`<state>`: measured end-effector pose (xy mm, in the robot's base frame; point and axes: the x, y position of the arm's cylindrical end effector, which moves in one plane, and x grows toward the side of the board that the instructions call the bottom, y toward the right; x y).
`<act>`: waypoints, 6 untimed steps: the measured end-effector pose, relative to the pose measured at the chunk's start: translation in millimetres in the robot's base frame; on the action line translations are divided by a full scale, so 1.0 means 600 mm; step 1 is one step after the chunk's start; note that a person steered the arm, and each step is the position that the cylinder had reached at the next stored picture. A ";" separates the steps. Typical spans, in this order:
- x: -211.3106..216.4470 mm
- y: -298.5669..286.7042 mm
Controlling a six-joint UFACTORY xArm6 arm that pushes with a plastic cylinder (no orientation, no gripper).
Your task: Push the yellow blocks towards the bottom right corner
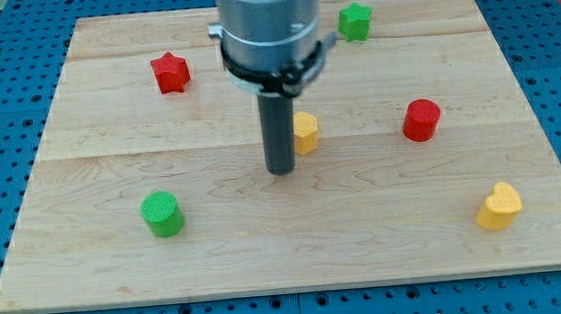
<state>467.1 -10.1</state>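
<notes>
A yellow block (306,132), its shape partly hidden by the rod, lies near the board's middle. My tip (281,169) stands just left of it and slightly below, close to or touching its left side. A yellow heart-shaped block (498,206) lies near the bottom right corner of the wooden board (98,262).
A red star block (170,72) lies at the upper left. A green star block (354,21) lies at the top, right of the arm. A red cylinder (421,120) lies right of centre. A green cylinder (162,212) lies at the lower left.
</notes>
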 end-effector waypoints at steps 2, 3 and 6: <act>-0.126 -0.019; -0.100 0.078; -0.050 -0.038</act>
<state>436.8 -32.9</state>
